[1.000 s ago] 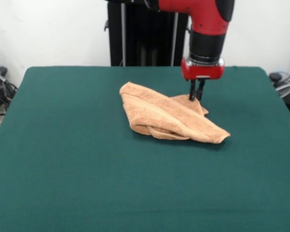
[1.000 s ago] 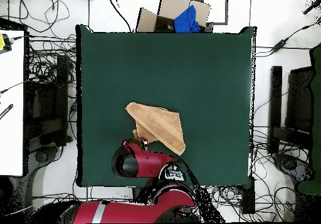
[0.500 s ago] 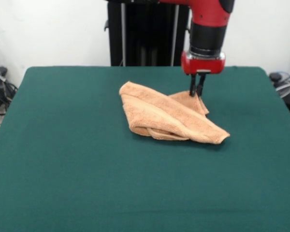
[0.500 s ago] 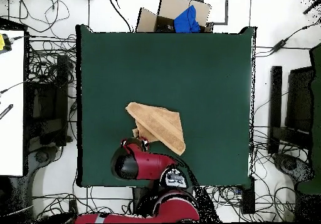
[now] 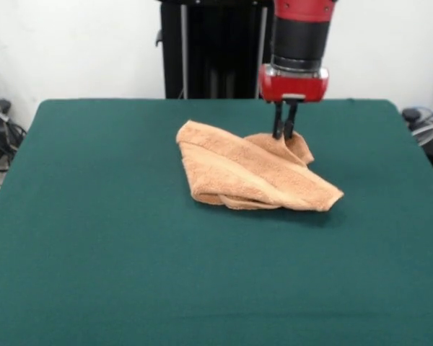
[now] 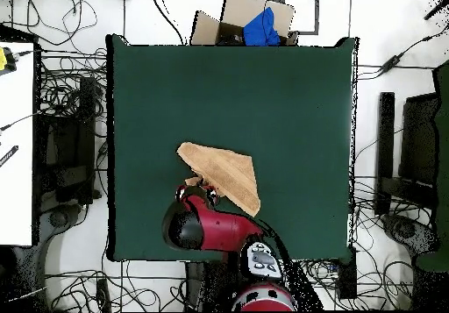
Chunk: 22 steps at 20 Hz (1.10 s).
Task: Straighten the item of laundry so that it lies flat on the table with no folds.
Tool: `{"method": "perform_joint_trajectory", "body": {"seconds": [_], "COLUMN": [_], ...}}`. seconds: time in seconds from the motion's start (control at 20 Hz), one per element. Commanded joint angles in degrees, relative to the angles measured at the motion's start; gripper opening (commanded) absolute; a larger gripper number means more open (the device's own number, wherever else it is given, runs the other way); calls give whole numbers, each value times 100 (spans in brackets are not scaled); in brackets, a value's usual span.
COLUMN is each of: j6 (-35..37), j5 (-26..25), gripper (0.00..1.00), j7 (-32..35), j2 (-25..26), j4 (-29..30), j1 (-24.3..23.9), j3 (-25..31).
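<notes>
1. The pincer [image 5: 282, 132] is pinching the towel's [image 5: 252, 173] far corner.
2. The rest lies folded just below and in front of it on the worktop [image 5: 115, 274].
3. Holding a corner likely lets the folds be drawn open.

From straight above, my own red arm [image 6: 210, 229] covers my gripper, so how my jaws stand cannot be told. The folded peach towel [image 6: 224, 175] lies as a rough triangle just beyond my wrist, one corner tucked under it. Green table [image 6: 289, 99] spreads wide beyond the towel; a cardboard box [image 6: 230, 20] sits past its far edge.
</notes>
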Motion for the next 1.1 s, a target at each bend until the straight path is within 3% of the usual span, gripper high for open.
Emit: {"method": "perform_joint_trajectory", "body": {"seconds": [0.05, 0.55, 1.1], "j6": [666, 1421, 1740], "j5": [24, -207, -292], "gripper": [0, 0, 0], "j7": [974, 618, 499], "j2": [-270, -1086, -1435], "j4": [121, 486, 605], "j1": [-119, -718, -1072], "j3": [447, 765, 974]}}
